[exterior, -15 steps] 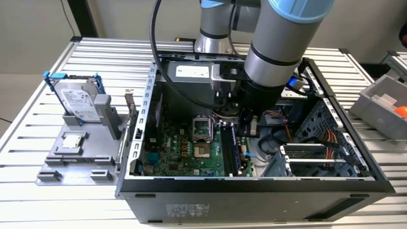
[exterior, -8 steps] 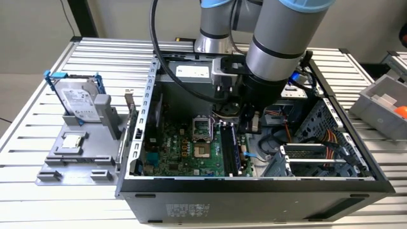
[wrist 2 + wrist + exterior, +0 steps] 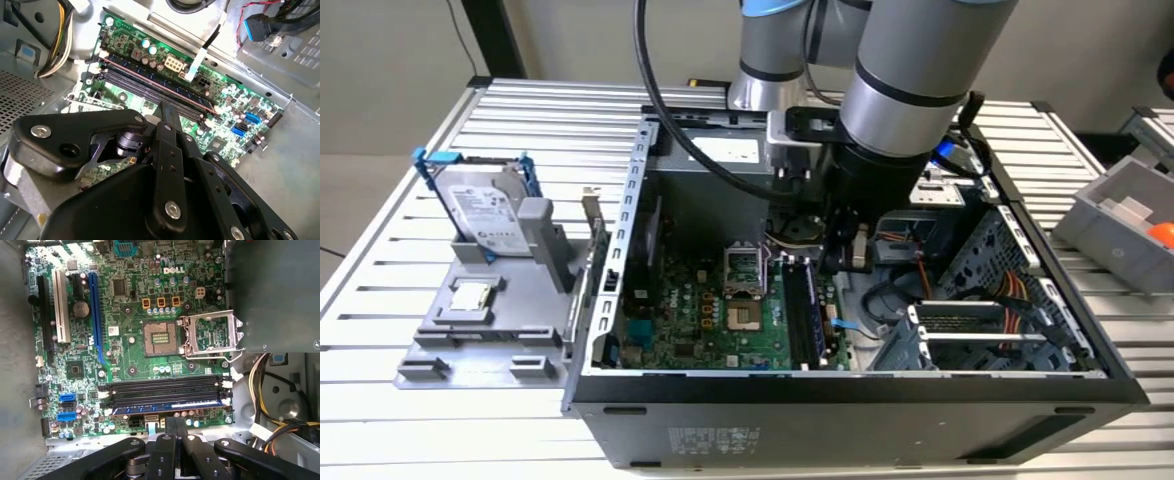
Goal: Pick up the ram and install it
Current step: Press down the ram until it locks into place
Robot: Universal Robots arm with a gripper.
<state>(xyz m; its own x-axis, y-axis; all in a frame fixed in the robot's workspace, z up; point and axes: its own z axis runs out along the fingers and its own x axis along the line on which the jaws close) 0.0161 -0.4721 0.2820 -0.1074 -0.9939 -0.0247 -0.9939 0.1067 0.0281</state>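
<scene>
I have the arm reaching down into the open computer case (image 3: 1067,330), which lies on its side on the slatted table (image 3: 374,300). In the exterior view the gripper (image 3: 817,262) sits low over the green motherboard (image 3: 707,310), right above the row of memory slots. In both wrist views its two fingers (image 3: 175,432) are pressed together with no gap between them, and I see nothing pinched there. The ram (image 3: 170,405) lies seated in the slot nearest the fingertips, a long stick with a blue edge showing in the first wrist view; the other black memory slots (image 3: 165,386) beside it stand bare. The fingertips hang just over the ram's long edge, near its middle; I cannot tell whether they touch it. In the second wrist view the closed fingers (image 3: 169,112) point straight at the same slot row (image 3: 150,85). The processor socket (image 3: 160,337) sits open with its metal latch frame (image 3: 212,335) swung aside. Out on the table, to the exterior view's left of the case, a grey fixture (image 3: 494,320) holds the hard drive (image 3: 487,210) in its blue frame and a small square processor chip (image 3: 471,295).
</scene>
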